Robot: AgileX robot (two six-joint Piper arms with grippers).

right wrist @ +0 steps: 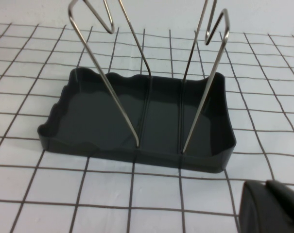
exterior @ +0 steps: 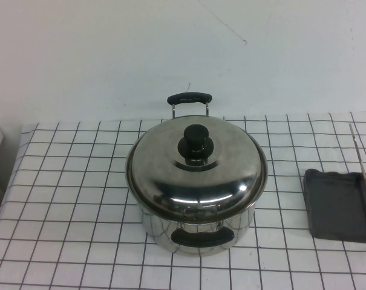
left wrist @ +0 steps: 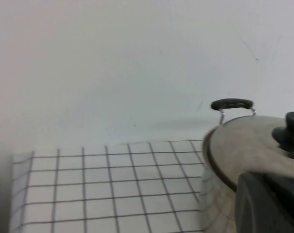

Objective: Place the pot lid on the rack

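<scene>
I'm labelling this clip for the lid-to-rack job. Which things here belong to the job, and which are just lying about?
Belongs to the job:
- pot lid, sitting on the pot
- rack, right of the pot
- left gripper, beside the pot
- right gripper, facing the rack

Just there:
- pot
- checked tablecloth

Test bench: gridded tabletop (exterior: pixel 68 199), blank wall (exterior: pixel 110 54)

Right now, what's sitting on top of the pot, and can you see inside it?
The pot lid rests on the pot, closing it, so its inside is hidden. The rack holds nothing. Neither end effector appears in the high view.
</scene>
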